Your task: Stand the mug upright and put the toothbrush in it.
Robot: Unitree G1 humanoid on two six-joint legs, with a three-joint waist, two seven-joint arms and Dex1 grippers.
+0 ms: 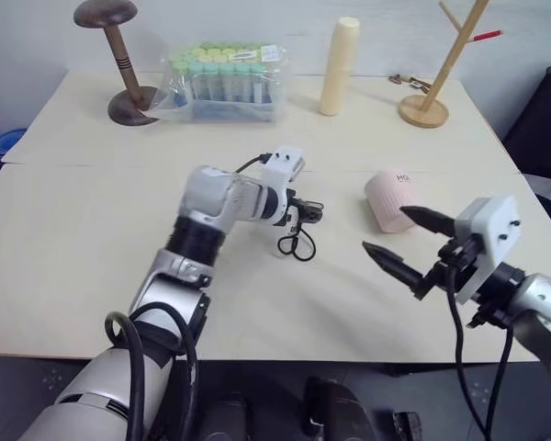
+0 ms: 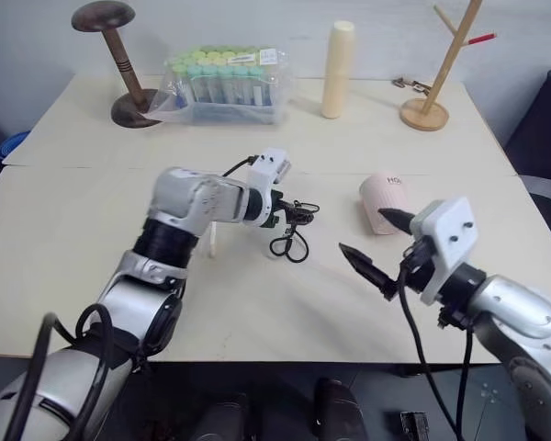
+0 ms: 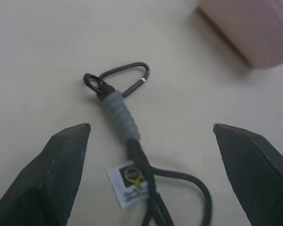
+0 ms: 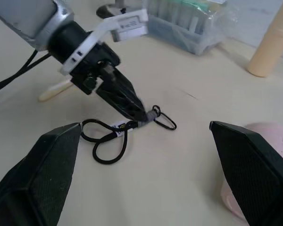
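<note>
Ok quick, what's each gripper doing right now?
Left gripper: open, holding nothing, over the black looped cord.
Right gripper: open, holding nothing.

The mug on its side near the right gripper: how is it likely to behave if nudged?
The mug is a cylinder lying on its side on the bare table, so it will probably roll. Its small size suggests it is light and would shift easily. A smooth-looking wall may slip between the right gripper's open fingers.
</note>
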